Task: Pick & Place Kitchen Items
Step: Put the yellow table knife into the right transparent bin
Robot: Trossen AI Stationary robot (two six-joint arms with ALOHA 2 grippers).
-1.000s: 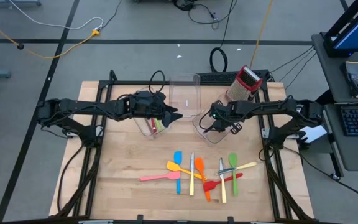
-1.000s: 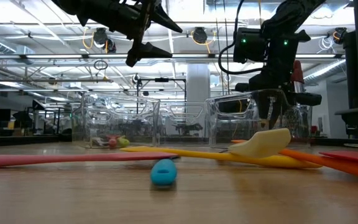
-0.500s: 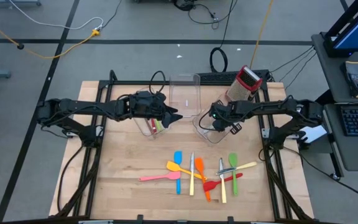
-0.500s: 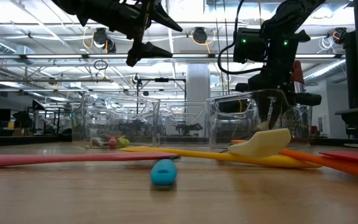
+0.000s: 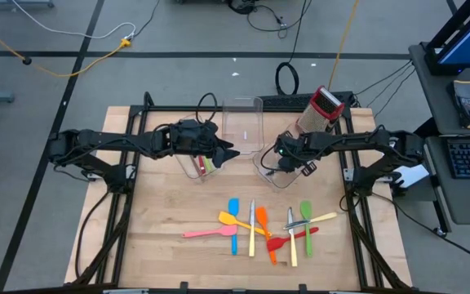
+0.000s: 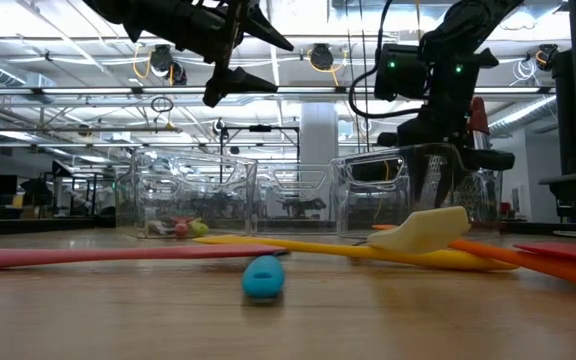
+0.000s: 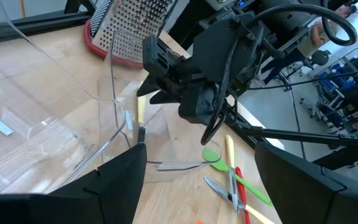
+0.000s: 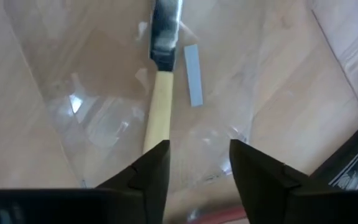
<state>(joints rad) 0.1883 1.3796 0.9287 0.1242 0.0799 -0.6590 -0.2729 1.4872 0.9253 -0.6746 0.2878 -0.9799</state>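
Observation:
Several utensils lie on the table's near middle: a pink spatula (image 5: 209,233), a blue one (image 5: 234,214), an orange one (image 5: 264,230), a green one (image 5: 306,216), a red one (image 5: 292,239) and cream-handled cutlery (image 5: 252,229). A cream-handled knife (image 8: 158,99) is in the right clear bin (image 5: 272,175) (image 5: 270,162), right under my right gripper, which is open above it. The knife also shows in the left wrist view (image 7: 140,112). My left gripper (image 5: 230,153) is open and empty above the left bin (image 5: 194,169), which holds red and green utensils (image 5: 206,165).
A third clear bin (image 5: 243,122) stands at the far middle. A red-and-silver box grater (image 5: 321,107) stands at the far right. Bare wood lies along the table's left side and its near edge.
In the low view, the slim knife that hung below my right gripper inside the bin no longer shows there. Both arms have kept their places.

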